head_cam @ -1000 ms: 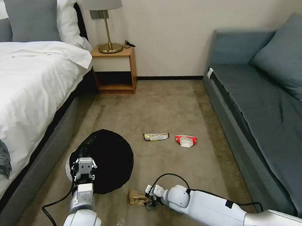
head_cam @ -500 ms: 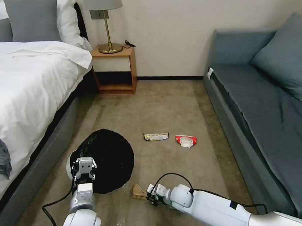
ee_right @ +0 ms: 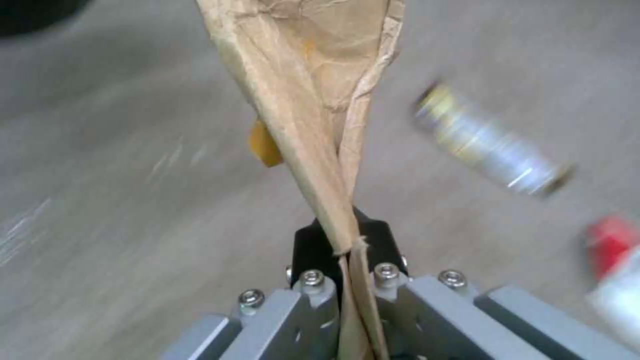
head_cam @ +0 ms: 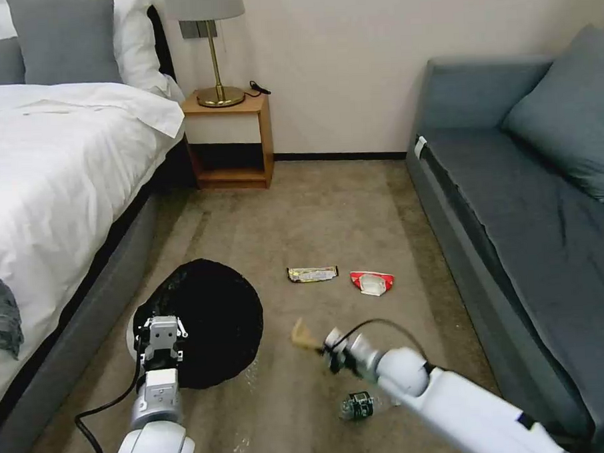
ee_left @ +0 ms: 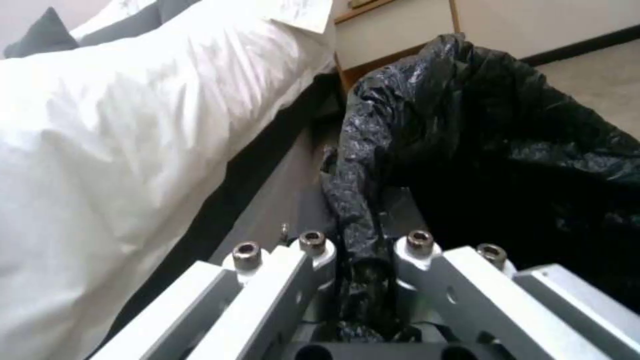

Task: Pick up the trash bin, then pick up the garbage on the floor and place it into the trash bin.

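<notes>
**Bin in hand, first piece of litter lifted**

The left gripper (head_cam: 161, 328) is clenched on the black-lined rim of the trash bin (head_cam: 206, 324), near left beside the bed (head_cam: 53, 170). The right gripper (head_cam: 333, 351) pinches the crumpled brown paper bag (head_cam: 301, 335) clear of the carpet (head_cam: 328, 212), just right of the bin and not yet over it. Left on the floor: the bottle (head_cam: 358, 406) near the right arm, and farther off the silvery-gold wrapper (head_cam: 312, 273) and the red-white wrapper (head_cam: 372, 282). Judged progress: roughly a third.
</notes>
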Motion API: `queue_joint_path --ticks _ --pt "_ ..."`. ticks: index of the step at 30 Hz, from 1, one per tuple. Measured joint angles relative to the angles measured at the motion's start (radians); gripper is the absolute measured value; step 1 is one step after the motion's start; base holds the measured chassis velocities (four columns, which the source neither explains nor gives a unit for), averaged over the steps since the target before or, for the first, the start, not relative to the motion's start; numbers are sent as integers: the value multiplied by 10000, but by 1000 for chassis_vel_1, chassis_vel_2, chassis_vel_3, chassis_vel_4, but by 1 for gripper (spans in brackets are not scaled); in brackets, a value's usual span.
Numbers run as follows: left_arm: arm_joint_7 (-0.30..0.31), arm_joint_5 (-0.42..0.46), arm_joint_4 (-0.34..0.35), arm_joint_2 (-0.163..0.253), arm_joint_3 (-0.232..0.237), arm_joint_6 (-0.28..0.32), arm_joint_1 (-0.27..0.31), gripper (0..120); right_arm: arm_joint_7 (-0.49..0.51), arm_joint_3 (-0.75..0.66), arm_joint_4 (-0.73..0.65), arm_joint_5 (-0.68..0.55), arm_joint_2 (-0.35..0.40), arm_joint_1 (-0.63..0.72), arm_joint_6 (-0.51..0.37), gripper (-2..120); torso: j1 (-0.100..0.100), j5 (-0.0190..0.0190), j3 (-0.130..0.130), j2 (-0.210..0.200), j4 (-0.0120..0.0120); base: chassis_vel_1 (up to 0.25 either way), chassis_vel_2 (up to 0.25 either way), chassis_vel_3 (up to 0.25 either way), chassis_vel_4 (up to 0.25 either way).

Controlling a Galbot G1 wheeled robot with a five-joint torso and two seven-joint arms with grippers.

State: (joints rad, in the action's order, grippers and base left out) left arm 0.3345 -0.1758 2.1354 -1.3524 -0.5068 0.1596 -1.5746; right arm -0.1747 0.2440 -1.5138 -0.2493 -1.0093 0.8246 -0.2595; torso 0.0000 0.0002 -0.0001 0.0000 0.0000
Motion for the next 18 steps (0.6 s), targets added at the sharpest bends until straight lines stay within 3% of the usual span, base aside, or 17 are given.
queue_joint_path --ticks 5,10,18 --pt "4 -93 -14 -66 178 -32 -5 4 50 -1091 -584 246 141 126 762 0 0 0 0 0 -1 0 0 0 0" --pt "8 -155 -67 -133 321 -121 -2 4 331 -1651 -1281 -531 11 210 1017 0 0 -1 0 0 0 0 0 0 0" --pt "51 87 -410 -484 689 -162 238 4 984 -1360 -2132 -2050 -1257 796 1384 0 0 -2 2 0 2 0 0 0 0"
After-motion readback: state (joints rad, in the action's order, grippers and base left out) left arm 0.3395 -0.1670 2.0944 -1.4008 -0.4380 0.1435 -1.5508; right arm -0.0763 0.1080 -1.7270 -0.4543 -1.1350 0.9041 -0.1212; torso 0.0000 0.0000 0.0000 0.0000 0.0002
